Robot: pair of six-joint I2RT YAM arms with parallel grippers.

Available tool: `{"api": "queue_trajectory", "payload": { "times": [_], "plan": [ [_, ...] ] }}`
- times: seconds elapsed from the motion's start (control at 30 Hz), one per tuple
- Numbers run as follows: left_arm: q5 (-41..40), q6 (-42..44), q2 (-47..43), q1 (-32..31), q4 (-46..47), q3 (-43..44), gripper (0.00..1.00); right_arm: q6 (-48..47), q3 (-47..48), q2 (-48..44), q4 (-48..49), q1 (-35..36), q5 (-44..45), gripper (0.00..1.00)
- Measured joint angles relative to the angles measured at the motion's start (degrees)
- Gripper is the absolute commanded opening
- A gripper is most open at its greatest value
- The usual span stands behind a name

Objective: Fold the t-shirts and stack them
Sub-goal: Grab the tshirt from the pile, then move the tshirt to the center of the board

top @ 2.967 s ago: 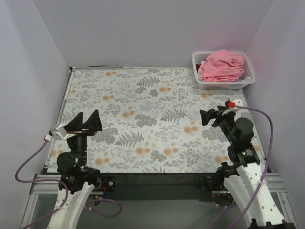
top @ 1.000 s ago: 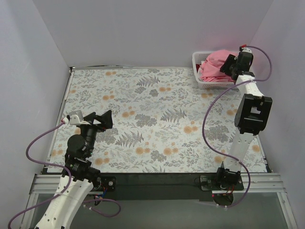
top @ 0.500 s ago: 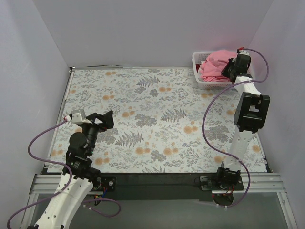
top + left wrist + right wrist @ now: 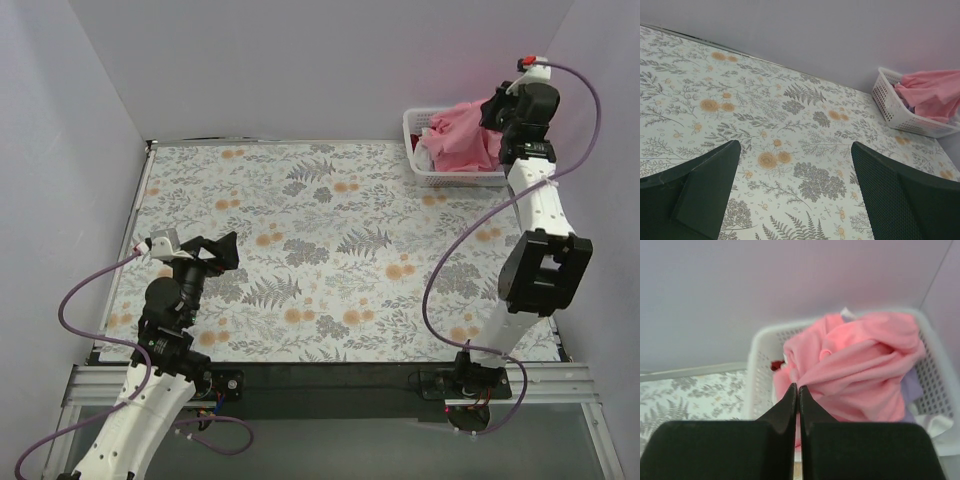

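Step in hand: pulling the first shirt. Right fingers (image 4: pixel 790 400) are pinched shut on a fold of the salmon pink t-shirt (image 4: pixel 860 370), which is heaped in the basket (image 4: pixel 757 347). Left fingers (image 4: pixel 715 170) are spread wide and empty. Next: lift it clear and spread it on the tabletop (image 4: pixel 300 200).

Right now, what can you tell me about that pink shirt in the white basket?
The salmon pink t-shirt is soft, plain cloth, crumpled in a heap that fills the white lattice basket at the far right corner of the table and bulges above its rim. It lies on lavender cloth. The right gripper, shut, appears to pinch a fold of it, and one part stands up in a peak there.
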Motion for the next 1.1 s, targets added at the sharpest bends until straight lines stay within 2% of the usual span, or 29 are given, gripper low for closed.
{"api": "queue_trajectory", "payload": {
  "times": [0.3,0.5,0.67,0.83,0.93,1.03,1.07,1.1],
  "plan": [
    [-0.04,0.20,-1.79,0.00,-0.02,0.00,0.92,-4.35,-3.98,-25.88,1.42,4.37,-8.70,0.01],
    [-0.11,0.42,-2.80,0.00,-0.02,0.00,0.92,-3.15,-10.03,-36.81,1.18,10.27,-17.20,0.01],
    [-0.20,0.46,-3.06,0.00,-0.04,0.00,0.92,-1.62,-15.19,-38.38,1.14,23.08,-23.21,0.01],
    [-0.20,0.63,-3.06,0.00,-0.04,0.00,0.92,-0.81,-16.11,-32.33,0.44,35.45,-26.99,0.01],
    [-0.24,0.85,-2.99,0.00,-0.04,0.00,0.92,-0.44,-16.24,-29.35,-0.83,38.64,-28.72,0.01],
    [-0.24,1.01,-2.97,0.00,-0.24,0.00,0.92,-0.59,-18.27,-29.90,-1.05,38.91,-27.63,0.01],
    [-0.24,1.05,-2.89,0.00,-0.24,0.00,0.92,-0.76,-19.69,-30.67,-0.63,38.88,-26.25,0.03],
    [-0.24,1.07,-2.73,0.00,-0.22,0.00,0.92,-1.16,-21.90,-31.95,-0.22,38.86,-24.61,0.12]
  ]
}}
